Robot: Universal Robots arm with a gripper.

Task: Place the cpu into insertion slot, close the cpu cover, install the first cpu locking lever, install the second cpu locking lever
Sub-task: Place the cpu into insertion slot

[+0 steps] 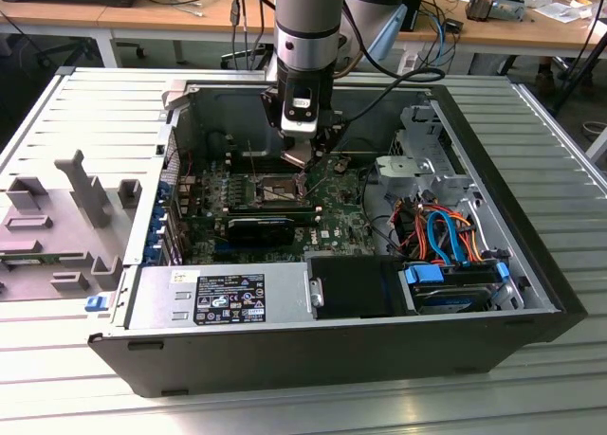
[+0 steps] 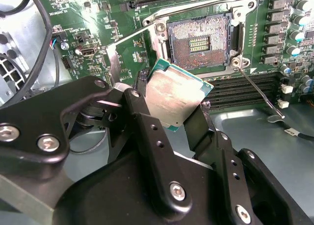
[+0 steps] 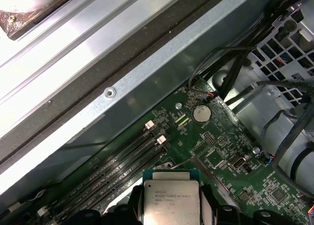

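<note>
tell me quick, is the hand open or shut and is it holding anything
Hand: closed on the chip, gripping it by two opposite edges; the chip is not in the socket, which sits bare.

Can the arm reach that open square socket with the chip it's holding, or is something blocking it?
Probably yes: the gripper holds the cpu near the insertion slot, which lies uncovered, nothing between them.

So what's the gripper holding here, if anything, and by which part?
The gripper holds the cpu, pinched at two opposite edges, metal top exposed; the insertion slot is empty.
</note>
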